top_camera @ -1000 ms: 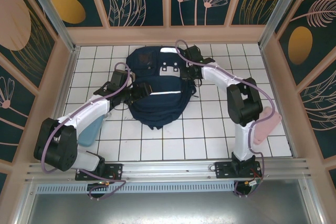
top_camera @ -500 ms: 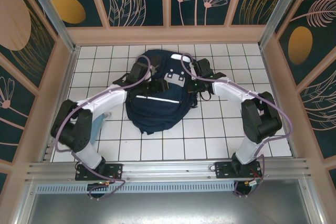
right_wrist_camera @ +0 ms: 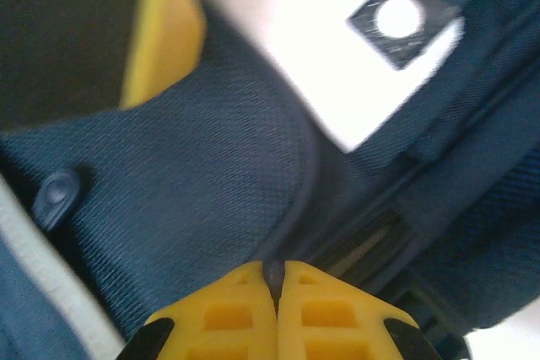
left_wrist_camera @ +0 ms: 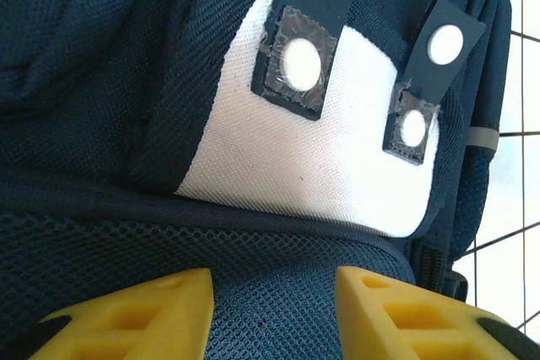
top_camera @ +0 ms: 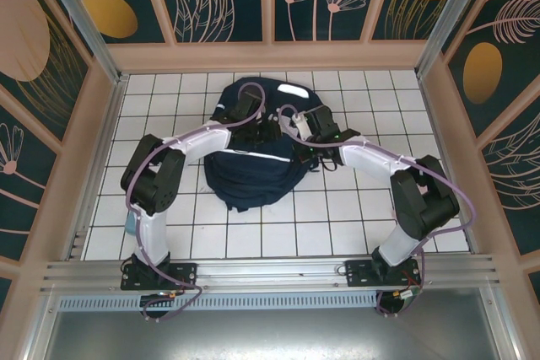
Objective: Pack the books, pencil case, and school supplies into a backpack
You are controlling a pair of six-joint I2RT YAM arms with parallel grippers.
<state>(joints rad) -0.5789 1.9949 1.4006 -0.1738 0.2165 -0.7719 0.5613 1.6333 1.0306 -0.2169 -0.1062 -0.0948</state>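
The dark navy backpack [top_camera: 251, 166] lies in the middle of the tiled floor, its white patch [left_wrist_camera: 312, 166] and black tabs with white dots [left_wrist_camera: 299, 48] turned up. My left gripper [top_camera: 260, 126] rests on its upper part. In the left wrist view the left gripper [left_wrist_camera: 272, 282] has its jaws apart, with blue mesh lying between them. My right gripper [top_camera: 297, 130] sits just right of it. In the right wrist view the right gripper [right_wrist_camera: 276, 271] is shut on a thin dark fold of the backpack's fabric [right_wrist_camera: 211, 166]. The books are out of view.
A light blue soft item [top_camera: 129, 223] peeks out beside the left arm's lower link; I cannot tell what it is. Wooden walls [top_camera: 270, 56] ring the white tiled floor [top_camera: 337, 225]. A metal rail [top_camera: 270, 271] runs along the near edge.
The left arm has swung up and right onto the backpack's top and its jaws have narrowed. The right gripper has moved toward the near edge, still shut. The backpack has bunched up and shifted.
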